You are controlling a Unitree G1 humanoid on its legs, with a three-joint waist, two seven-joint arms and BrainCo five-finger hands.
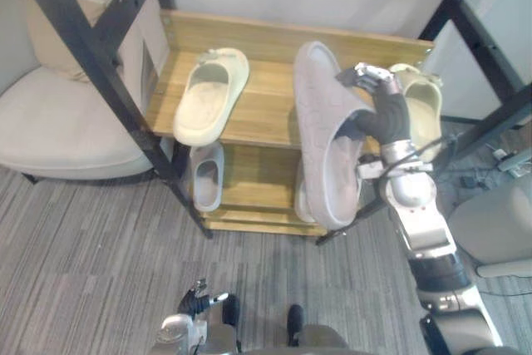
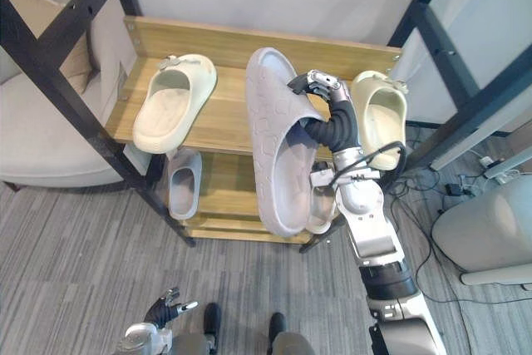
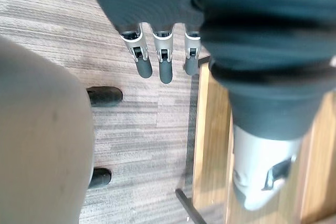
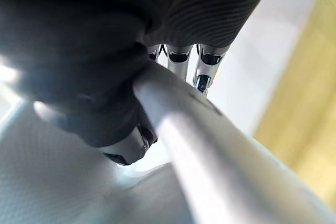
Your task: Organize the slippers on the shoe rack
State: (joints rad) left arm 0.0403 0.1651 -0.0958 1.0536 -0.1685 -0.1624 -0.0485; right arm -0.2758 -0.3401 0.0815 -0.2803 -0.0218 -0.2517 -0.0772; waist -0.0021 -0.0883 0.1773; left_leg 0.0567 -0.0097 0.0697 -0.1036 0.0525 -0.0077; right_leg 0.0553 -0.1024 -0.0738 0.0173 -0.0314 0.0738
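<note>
Well, the slipper [image 2: 273, 126] — pale grey, pattern-embossed — hangs in the robot hand [image 2: 334, 118].

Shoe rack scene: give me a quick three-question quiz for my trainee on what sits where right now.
1. True or false: the right hand is shut on the large grey foam slipper.
2. How many cream foam slippers lie on the top shelf of the wooden shoe rack? A one, B two, C three.
3. Fill in: the small grey slipper sits on the ____ shelf.

Key: 1 true; 2 B; 3 lower.
</note>
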